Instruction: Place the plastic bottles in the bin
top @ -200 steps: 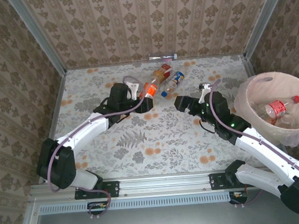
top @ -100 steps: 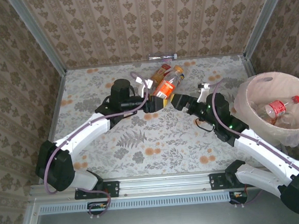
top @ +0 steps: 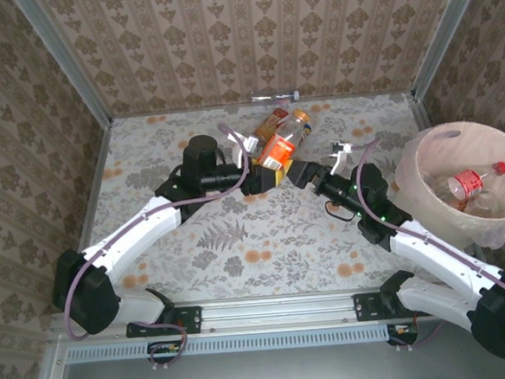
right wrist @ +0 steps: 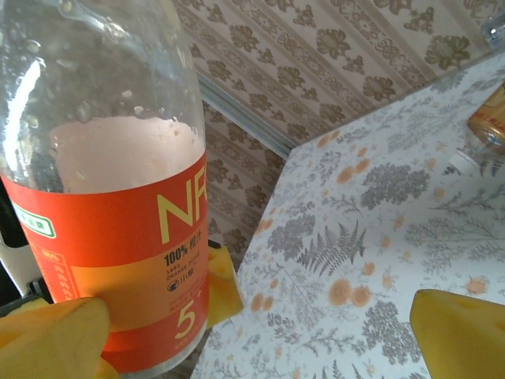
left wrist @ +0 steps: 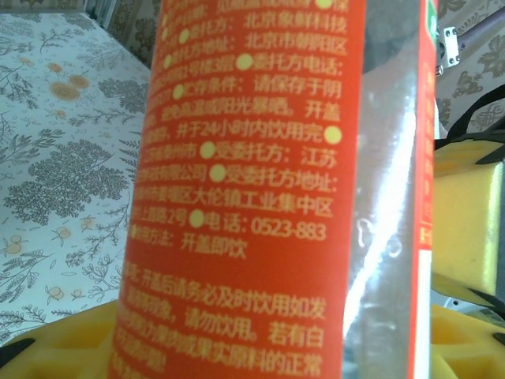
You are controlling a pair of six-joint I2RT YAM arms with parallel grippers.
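Orange-labelled and empty but for a few drops, one plastic bottle (top: pixel 281 146) is in the grip of the left tool (top: pixel 263 177), near the middle of the floral surface (top: pixel 239 242). The yellow pads (left wrist: pixel 465 229) of that tool are closed on the bottle's lower body, and its cap end points toward the far wall in the top view. The left wrist view shows the label's white print at close range between the pads. The right tool (top: pixel 304 174) faces the same bottle from the other side with its fingers (right wrist: pixel 461 324) spread wide and nothing between them. In the right wrist view one finger sits just in front of the bottle's base; contact cannot be confirmed. The bin (top: pixel 415 156) stands at the right edge of the surface, well apart from both tools, with a red-labelled bottle (top: pixel 469 181) lying inside. Another orange bottle (top: pixel 274 119) lies on the surface behind the held one, and a clear bottle (top: pixel 274 97) lies against the far wall.
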